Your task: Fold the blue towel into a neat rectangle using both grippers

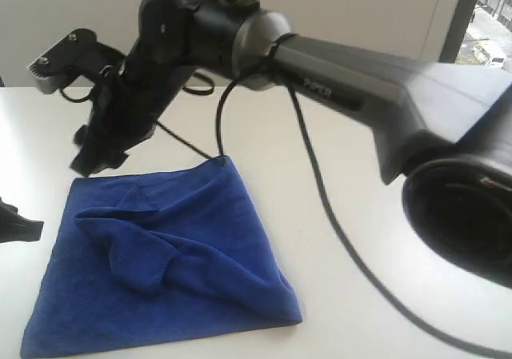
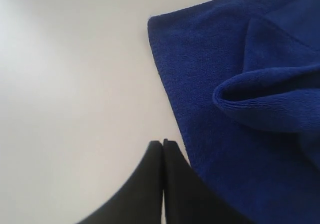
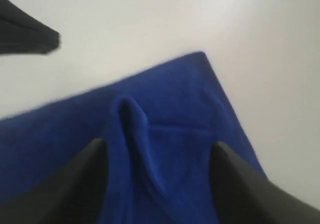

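Observation:
The blue towel (image 1: 172, 255) lies on the white table (image 1: 344, 159), partly doubled over, with a raised crease running across its middle. My right arm reaches in from the right, and my right gripper (image 1: 102, 161) hangs over the towel's far left corner. In the right wrist view the right gripper (image 3: 159, 145) stands open above the towel (image 3: 170, 114), its jaws wide apart and holding nothing. My left gripper (image 2: 163, 143) is shut and empty, just off the edge of the towel (image 2: 240, 74). It also shows at the left edge as the left gripper (image 1: 18, 228).
A black cable (image 1: 336, 231) trails from the right arm (image 1: 360, 87) across the table to the lower right. A wall and a window strip (image 1: 488, 15) stand behind the table.

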